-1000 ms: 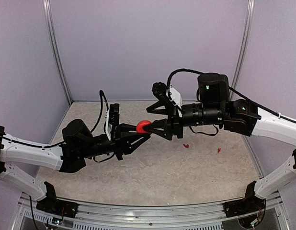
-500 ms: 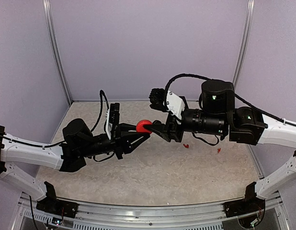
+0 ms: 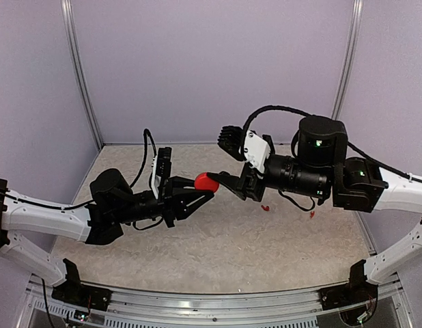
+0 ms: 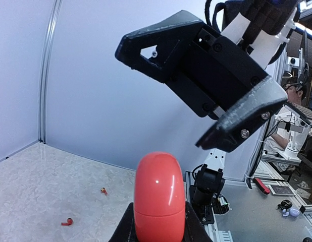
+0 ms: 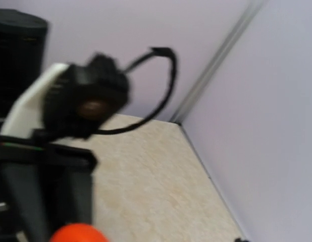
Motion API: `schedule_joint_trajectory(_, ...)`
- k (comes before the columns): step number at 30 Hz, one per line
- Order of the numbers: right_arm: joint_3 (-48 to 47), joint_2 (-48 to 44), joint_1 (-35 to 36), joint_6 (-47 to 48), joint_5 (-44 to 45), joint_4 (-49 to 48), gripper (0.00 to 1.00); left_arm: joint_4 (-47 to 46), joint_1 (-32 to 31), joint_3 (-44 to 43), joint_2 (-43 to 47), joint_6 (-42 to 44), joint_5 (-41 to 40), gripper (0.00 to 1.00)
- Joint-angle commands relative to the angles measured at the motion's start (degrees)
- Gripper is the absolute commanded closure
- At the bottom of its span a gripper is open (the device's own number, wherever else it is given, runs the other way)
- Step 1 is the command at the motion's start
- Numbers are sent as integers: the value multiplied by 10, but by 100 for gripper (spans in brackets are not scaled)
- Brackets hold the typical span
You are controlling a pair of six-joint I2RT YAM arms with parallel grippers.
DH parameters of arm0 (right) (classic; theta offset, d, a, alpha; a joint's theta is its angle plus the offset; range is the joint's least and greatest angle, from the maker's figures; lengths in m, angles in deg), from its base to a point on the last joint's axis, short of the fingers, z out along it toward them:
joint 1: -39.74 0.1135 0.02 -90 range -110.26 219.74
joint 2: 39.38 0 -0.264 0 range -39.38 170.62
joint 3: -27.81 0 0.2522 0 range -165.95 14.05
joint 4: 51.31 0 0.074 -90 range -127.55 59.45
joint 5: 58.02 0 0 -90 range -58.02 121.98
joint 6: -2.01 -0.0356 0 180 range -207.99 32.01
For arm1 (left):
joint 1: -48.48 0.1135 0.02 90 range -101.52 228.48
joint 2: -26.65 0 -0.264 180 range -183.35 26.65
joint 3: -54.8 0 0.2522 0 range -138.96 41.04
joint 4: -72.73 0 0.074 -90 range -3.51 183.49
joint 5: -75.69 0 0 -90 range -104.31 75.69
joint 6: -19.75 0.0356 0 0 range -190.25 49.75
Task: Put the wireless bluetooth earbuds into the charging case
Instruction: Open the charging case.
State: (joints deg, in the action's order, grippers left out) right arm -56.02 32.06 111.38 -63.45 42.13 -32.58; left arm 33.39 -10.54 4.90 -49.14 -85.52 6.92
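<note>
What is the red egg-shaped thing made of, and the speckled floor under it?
The red egg-shaped case looks like smooth, glossy plastic: a small bright highlight sits on it and a thin seam runs around it. The pale speckled tabletop looks matte, perhaps stone-patterned laminate: mottled flecks, no shine. Hard to be sure.

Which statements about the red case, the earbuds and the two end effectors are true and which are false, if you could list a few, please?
1. The left end effector grips the red charging case above the table. True.
2. The case stands open. False: it is closed.
3. Two red earbuds lie on the table. True.
4. The right end effector holds an earbud. False: its jaws stand open and empty.
</note>
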Motion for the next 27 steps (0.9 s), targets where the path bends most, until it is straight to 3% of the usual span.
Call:
schedule_joint_trajectory(1,-15,1,13,11,-46,38,34,-15,6,-17,-4,-10,14,94)
schedule_joint_trajectory(14,-42,46,14,10,40,67,35,-16,5,-16,-1,-11,19,94)
schedule_joint_trajectory(27,-27,22,14,19,117,29,37,-19,5,-17,-7,-11,24,94)
